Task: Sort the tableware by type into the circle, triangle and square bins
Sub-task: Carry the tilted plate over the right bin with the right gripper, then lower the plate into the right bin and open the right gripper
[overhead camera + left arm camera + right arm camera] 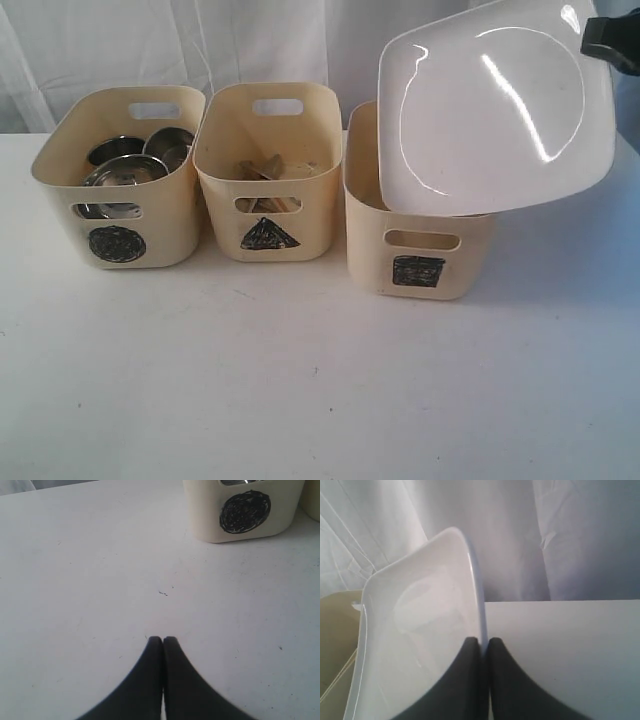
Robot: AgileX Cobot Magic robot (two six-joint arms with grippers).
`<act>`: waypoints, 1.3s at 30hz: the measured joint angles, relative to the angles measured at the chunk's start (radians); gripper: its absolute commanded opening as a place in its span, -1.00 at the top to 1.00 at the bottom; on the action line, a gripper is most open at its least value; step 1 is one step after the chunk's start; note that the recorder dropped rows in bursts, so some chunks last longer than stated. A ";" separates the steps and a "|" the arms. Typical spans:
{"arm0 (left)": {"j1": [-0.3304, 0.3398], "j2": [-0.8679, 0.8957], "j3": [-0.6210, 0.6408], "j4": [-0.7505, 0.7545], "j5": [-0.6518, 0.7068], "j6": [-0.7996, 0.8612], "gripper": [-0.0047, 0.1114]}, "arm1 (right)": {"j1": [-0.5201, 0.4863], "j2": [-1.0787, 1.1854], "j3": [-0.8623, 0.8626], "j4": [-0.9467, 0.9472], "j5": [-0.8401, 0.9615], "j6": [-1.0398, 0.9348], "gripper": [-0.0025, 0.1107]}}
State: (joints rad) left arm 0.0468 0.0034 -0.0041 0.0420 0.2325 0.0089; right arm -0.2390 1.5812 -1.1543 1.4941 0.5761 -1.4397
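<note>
Three cream bins stand in a row. The circle bin [118, 180] on the left holds steel bowls and mugs [135, 160]. In the middle, the triangle bin [268, 175] holds wooden utensils [265, 168]. A large white plate [495, 105] hangs tilted over the square bin [415, 245] on the right. My right gripper [592, 40] is shut on the plate's rim [481, 630] at its upper right edge. My left gripper [162, 640] is shut and holds nothing; it hovers over bare table in front of the circle bin [245, 510], out of the exterior view.
The white table [300, 380] stretches in front of the bins. White curtain [200, 40] hangs behind them. Small gaps separate the bins.
</note>
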 measured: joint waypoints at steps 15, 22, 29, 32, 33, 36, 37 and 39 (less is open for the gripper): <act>0.000 0.000 0.000 0.000 0.000 0.000 0.92 | 0.118 0.000 -0.004 -0.116 -0.132 -0.011 0.96; 0.000 0.000 0.000 0.000 0.000 0.000 0.92 | 0.136 0.000 -0.055 -0.149 -0.175 -0.018 0.96; 0.000 0.000 0.000 0.000 0.000 0.000 0.92 | 0.171 0.000 -0.082 -0.196 -0.187 -0.005 0.96; 0.000 0.000 0.000 0.000 0.000 0.000 0.92 | 0.204 0.000 -0.082 -0.311 -0.195 0.059 0.96; 0.000 0.000 0.000 0.000 0.000 0.000 0.92 | 0.211 0.000 -0.082 -0.360 -0.195 0.094 0.96; 0.000 0.000 0.000 0.000 0.000 0.000 0.92 | 0.222 0.000 -0.082 -0.489 -0.196 0.239 0.96; 0.000 0.000 0.000 0.000 0.000 0.000 0.92 | 0.222 0.000 -0.082 -0.524 -0.199 0.273 0.96; 0.000 0.000 0.000 0.000 0.000 0.000 0.92 | 0.222 0.000 -0.085 -0.613 -0.200 0.340 0.96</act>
State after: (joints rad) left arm 0.0468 0.0034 -0.0041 0.0420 0.2325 0.0089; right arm -0.0172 1.5812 -1.2389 0.8813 0.3758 -1.0992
